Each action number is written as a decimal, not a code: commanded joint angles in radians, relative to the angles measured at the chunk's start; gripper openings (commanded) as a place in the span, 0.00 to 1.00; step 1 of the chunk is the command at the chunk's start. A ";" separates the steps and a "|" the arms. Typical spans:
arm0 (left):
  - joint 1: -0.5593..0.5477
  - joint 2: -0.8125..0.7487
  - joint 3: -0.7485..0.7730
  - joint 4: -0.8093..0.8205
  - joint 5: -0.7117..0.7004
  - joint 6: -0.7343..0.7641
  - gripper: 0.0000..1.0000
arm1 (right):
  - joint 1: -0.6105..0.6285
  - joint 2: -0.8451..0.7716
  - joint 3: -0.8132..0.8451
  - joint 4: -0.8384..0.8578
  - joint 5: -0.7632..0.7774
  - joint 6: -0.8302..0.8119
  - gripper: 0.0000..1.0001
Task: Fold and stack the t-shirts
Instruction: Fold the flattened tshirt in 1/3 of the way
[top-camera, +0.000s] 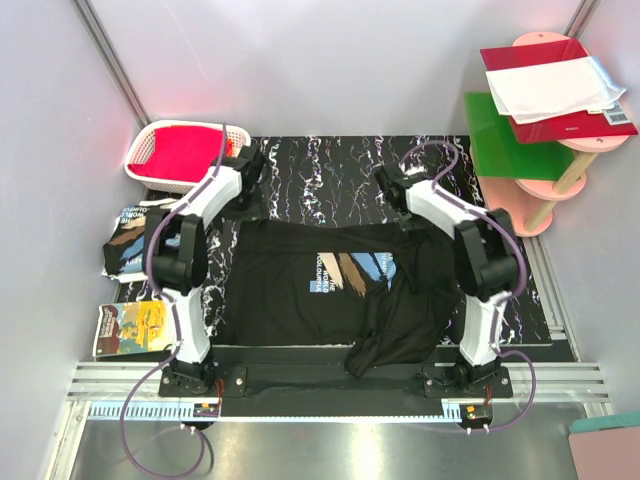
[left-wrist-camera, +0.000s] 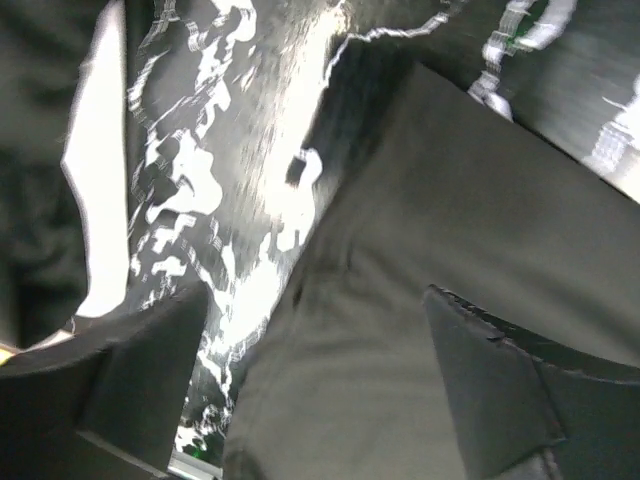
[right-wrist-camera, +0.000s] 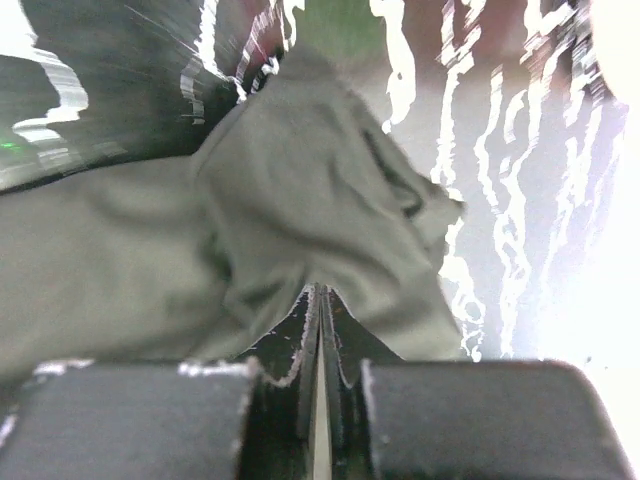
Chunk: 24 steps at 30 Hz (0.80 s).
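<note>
One black t-shirt (top-camera: 300, 300) lies spread on the dark marbled mat (top-camera: 320, 165), its blue, tan and white print (top-camera: 350, 272) facing up and its near right corner rumpled. A second, folded t-shirt (top-camera: 128, 245) sits over the mat's left edge. My left gripper (top-camera: 250, 160) is at the spread shirt's far left corner. In the left wrist view it (left-wrist-camera: 310, 300) stands open over the grey-looking cloth (left-wrist-camera: 420, 250), gripping nothing. My right gripper (top-camera: 388, 180) is at the far right corner. In the right wrist view it (right-wrist-camera: 318, 290) is shut, with bunched cloth (right-wrist-camera: 300, 190) gathered at its tips.
A white basket (top-camera: 150, 135) holding red cloth stands at the back left. A picture book (top-camera: 135, 328) lies at the near left. A pink stand (top-camera: 545, 215) with a green board and a red folder occupies the right back corner. Grey walls close in both sides.
</note>
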<state>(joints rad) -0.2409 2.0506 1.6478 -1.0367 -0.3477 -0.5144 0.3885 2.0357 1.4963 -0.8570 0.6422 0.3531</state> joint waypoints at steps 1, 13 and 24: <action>-0.029 -0.214 -0.039 0.075 0.044 0.024 0.99 | 0.032 -0.260 -0.025 0.114 -0.039 -0.066 0.13; -0.069 -0.342 -0.209 0.130 0.070 0.005 0.00 | 0.033 -0.181 -0.059 0.164 -0.233 -0.079 0.00; -0.078 -0.294 -0.214 0.133 0.075 -0.001 0.00 | 0.033 -0.028 0.011 0.142 -0.309 -0.086 0.00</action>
<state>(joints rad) -0.3122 1.7271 1.4220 -0.9352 -0.2893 -0.5060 0.4187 1.9522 1.4441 -0.7101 0.3595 0.2756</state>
